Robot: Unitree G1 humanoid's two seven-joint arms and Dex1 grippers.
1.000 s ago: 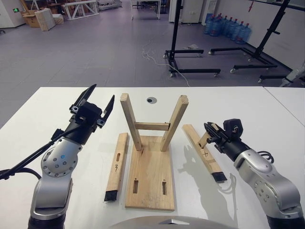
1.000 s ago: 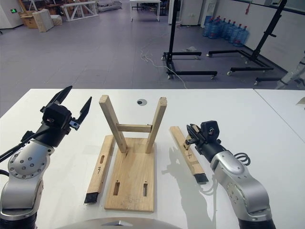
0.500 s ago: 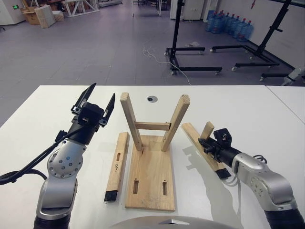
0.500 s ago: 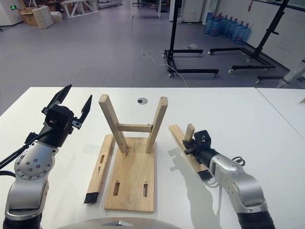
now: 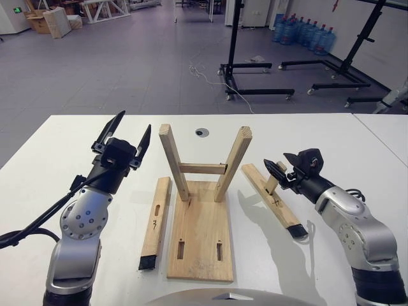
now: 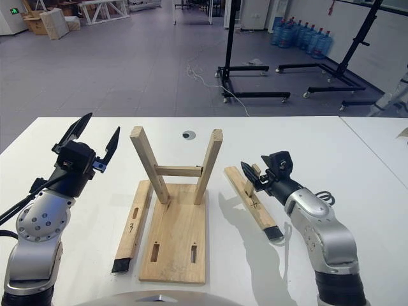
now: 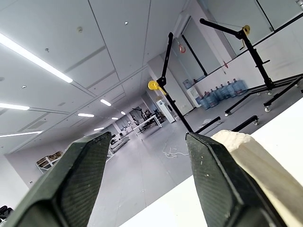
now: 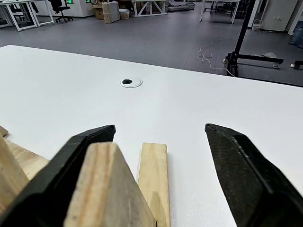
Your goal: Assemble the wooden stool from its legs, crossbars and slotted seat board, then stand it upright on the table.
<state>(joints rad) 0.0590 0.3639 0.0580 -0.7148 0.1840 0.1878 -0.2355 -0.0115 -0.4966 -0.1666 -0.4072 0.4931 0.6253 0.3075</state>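
My left pincer has black plastic fingers, matt and finely speckled. My right pincer has the same dull, grainy plastic on its fingers.

At centre frame, the long pale slotted seat board is bare wood, smooth and unvarnished, with the grain showing. The pair of upright pale wooden legs and their short wooden crossbar look equally raw.

The flat wooden leg at lower left and the flat wooden leg at centre right each end in a matt black tip. One sawn wood end looks rough.

The white table top is smooth with a faint sheen.
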